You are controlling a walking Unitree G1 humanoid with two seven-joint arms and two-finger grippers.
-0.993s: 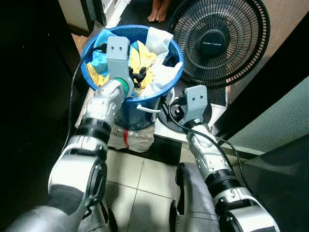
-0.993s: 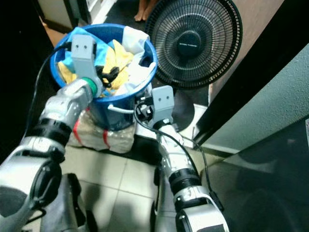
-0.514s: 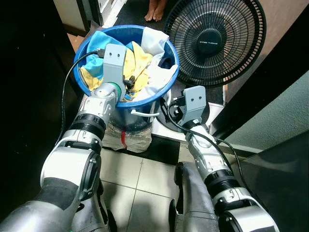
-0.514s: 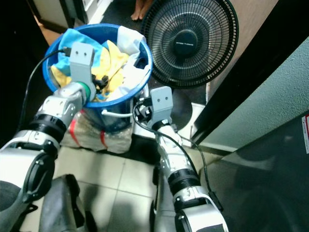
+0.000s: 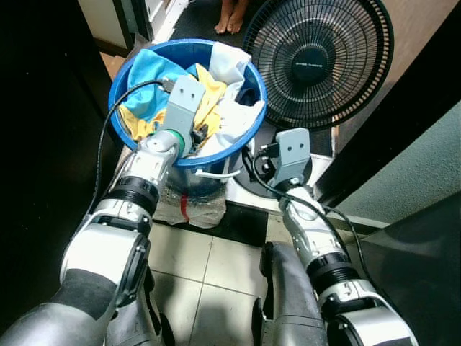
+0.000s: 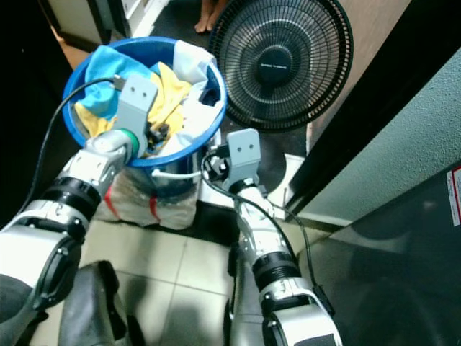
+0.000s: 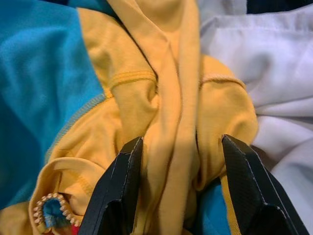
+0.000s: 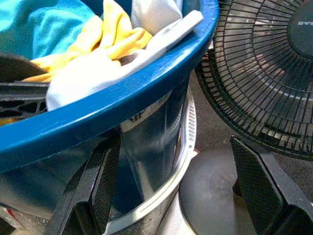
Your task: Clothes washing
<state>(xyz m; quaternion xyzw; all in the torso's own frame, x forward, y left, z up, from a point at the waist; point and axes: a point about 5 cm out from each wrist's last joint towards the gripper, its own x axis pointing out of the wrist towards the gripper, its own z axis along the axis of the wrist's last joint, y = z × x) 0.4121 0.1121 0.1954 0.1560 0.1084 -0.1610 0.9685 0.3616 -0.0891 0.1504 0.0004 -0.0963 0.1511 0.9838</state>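
1. Nearest the camera, the right gripper (image 8: 173, 196) hangs low outside the blue bucket (image 5: 248, 126), its fingers spread wide with nothing between them, just beside the bucket's clear lower wall and the round fan base (image 8: 215, 193). A careless swing from here could knock the bucket or catch the white handle (image 5: 216, 174) that hangs at its side.

2. A step further, the left gripper (image 7: 178, 196) reaches over the rim into the laundry, its fingers parted and straddling a raised fold of the yellow garment (image 7: 176, 107) without yet pinching it. Closing too shallow would likely let the fold slip free; closing deep could also drag up the teal cloth (image 7: 39, 78) and white cloth (image 7: 274, 88) pressed against it.

3. The black cable (image 5: 119, 108) from the left wrist loops over the bucket's left rim. On a lift it could snag the rim and tip the bucket, which appears to stand on a wrapped bundle (image 5: 180, 205) rather than flat tiles.

4. Beyond, a standing fan (image 5: 317, 61) sits close against the bucket; trailing fabric might brush its grille.

5. Farthest back, a person's bare feet (image 5: 232, 21) stand near the bucket, within range of a wide swing.
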